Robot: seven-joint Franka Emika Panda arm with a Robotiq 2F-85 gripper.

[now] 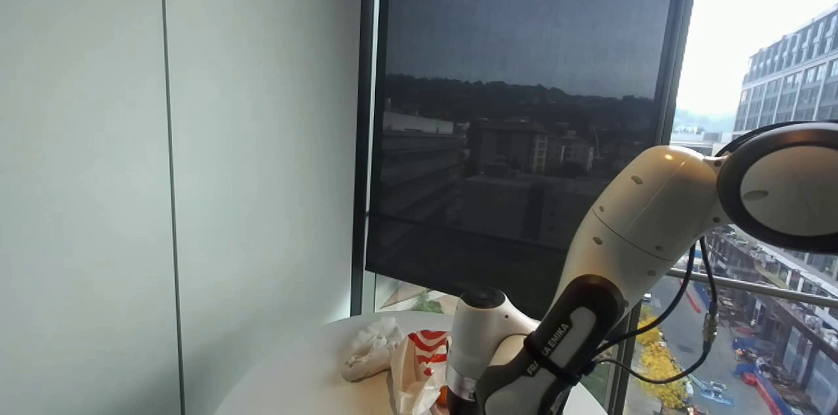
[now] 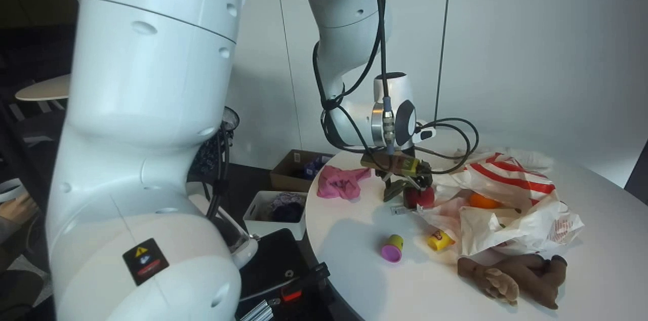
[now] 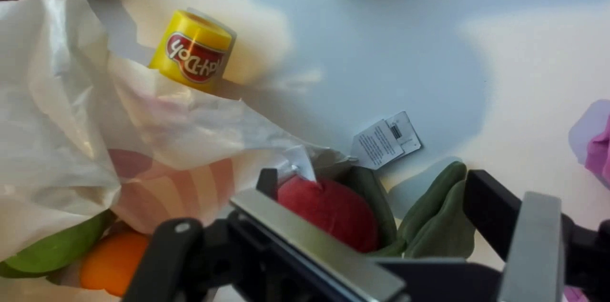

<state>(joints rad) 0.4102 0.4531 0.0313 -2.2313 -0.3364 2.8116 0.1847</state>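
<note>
Apparently plush, a red toy with green leaves [image 3: 329, 214] lies on a white table [image 3: 405, 64], framed by the spread jaws of a seemingly unburdened gripper [image 3: 374, 187] (any contact is hard to tell). The step looks like lining up for a grasp; the next move would call for straddling the toy before closing. Alongside sprawls a plastic bag [image 3: 66, 102], near a yellow tub [image 3: 193, 54].

Red, rounded plush [image 3: 333, 211] with dark-green leafy lobes [image 3: 448, 230], beside a white bag [image 3: 57, 78]
</note>
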